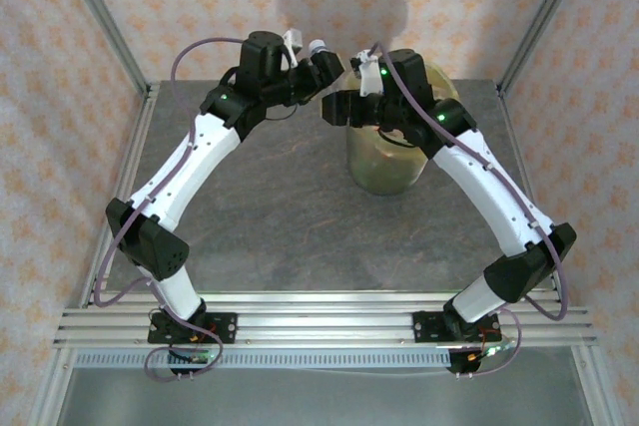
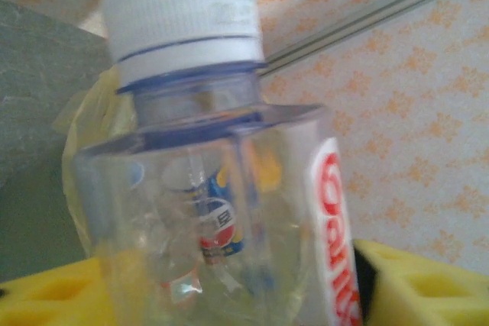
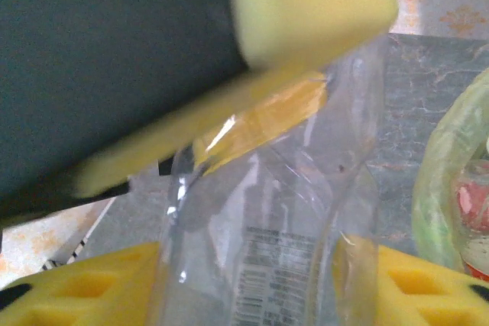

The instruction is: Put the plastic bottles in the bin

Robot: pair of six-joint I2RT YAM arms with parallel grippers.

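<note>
Left tool (image 2: pixel 237 307) and right tool (image 3: pixel 267 295) meet at the top view's upper centre. The grey desk (image 1: pixel 270 216) spans the middle, with the bin (image 1: pixel 384 172) upper centre-right. Just left of the bin's rim is a white-capped plastic bottle (image 2: pixel 221 188). The right tool is clamped on it. The left tool's pads flank it, but I cannot tell whether they grip.

Bottle (image 2: pixel 221 227) clear glossy plastic, cap (image 2: pixel 183 17) ribbed; claw pads (image 3: pixel 69 288) matt foam; table (image 1: pixel 280 197) dull, stone-patterned
</note>
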